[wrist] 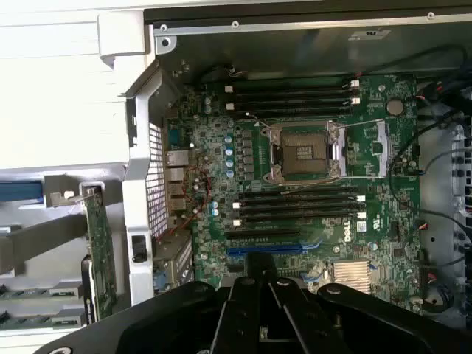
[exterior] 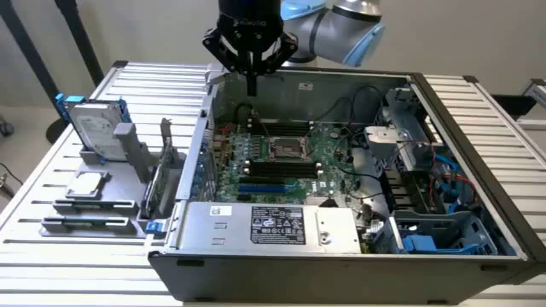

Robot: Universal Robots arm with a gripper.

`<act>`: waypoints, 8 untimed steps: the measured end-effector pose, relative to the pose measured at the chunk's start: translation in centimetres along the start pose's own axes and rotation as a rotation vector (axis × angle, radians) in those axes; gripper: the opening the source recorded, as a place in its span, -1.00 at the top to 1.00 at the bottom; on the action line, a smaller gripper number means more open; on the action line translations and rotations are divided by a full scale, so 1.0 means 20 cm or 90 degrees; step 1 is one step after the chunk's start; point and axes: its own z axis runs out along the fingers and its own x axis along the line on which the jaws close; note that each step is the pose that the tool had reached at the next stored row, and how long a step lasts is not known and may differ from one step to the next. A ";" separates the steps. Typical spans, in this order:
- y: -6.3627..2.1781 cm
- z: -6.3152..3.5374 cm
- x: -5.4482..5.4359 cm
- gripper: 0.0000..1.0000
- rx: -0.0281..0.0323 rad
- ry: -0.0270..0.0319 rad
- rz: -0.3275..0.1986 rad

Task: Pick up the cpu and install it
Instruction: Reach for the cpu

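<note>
The hand (exterior: 252,83) hangs clenched and empty above the open computer case (exterior: 341,265), over the far edge of the motherboard (wrist: 221,147). The cpu (exterior: 85,184) lies flat on a grey fixture (exterior: 94,208) on the tabletop (exterior: 34,262), outside the case at the exterior view's left and well apart from the hand.

The risks, as I judge them:
- **Grasp:** the chip is thin and sits low, so the fingers could slip off its edges or catch the fixture.
- **Neighbours:** the hard drive (exterior: 96,131) stands upright just behind the chip and could be knocked.
- **Seating:** the cpu socket (wrist: 306,151) looks uncovered. A tilted or rotated chip could damage its contacts or rest on the frame.
</note>
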 end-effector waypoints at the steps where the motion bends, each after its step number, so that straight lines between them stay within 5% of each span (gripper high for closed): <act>1: 0.000 0.000 0.00 0.79 0.0000 0.0000 0.000; 8: 0.000 0.000 0.00 0.79 0.0000 0.0000 0.000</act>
